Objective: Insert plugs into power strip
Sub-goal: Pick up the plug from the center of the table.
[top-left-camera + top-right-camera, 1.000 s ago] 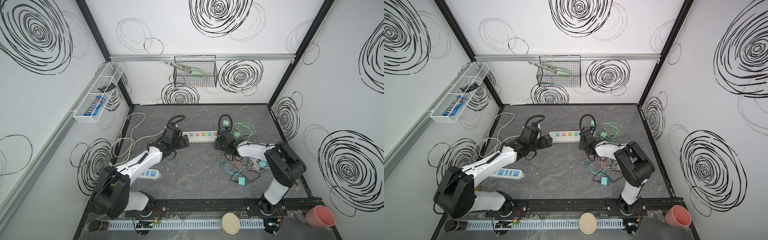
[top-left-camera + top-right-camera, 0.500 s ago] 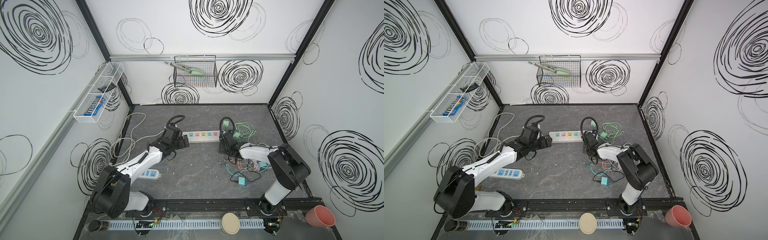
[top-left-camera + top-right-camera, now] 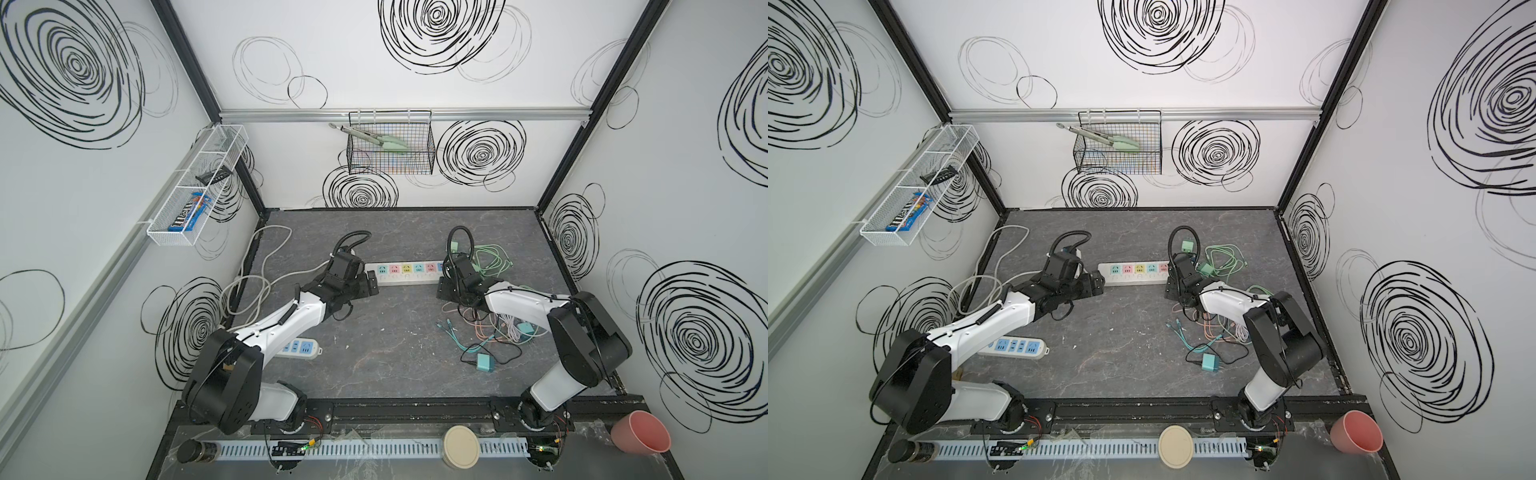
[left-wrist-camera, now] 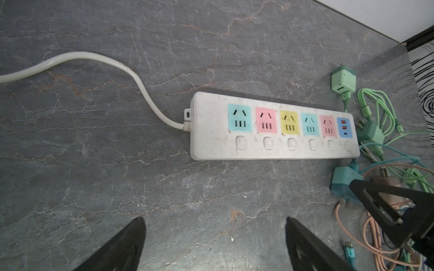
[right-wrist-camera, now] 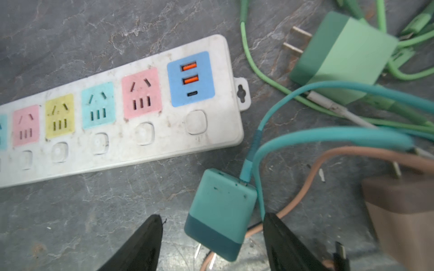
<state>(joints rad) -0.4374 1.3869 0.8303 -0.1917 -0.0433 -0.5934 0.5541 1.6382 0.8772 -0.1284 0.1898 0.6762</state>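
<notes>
In a top view, the power strip (image 3: 405, 272) lay on the tabletop (image 3: 390, 345) between the left claw (image 3: 372, 283) and the right claw (image 3: 441, 289). In the left wrist view, the left claw's jaws stood wide apart, holding nothing, short of the strip. In the right wrist view, the right claw's jaws stood apart, straddling a teal plug (image 5: 223, 206) lying just beside the strip's USB end.

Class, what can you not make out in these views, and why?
Right wrist view: the pink plug is blurred and cut by the picture edge.
Right wrist view: the white power strip has its far end cut off.
Both top views: the left arm hides part of the blue power strip.
Top views: wire basket contents too small.
</notes>
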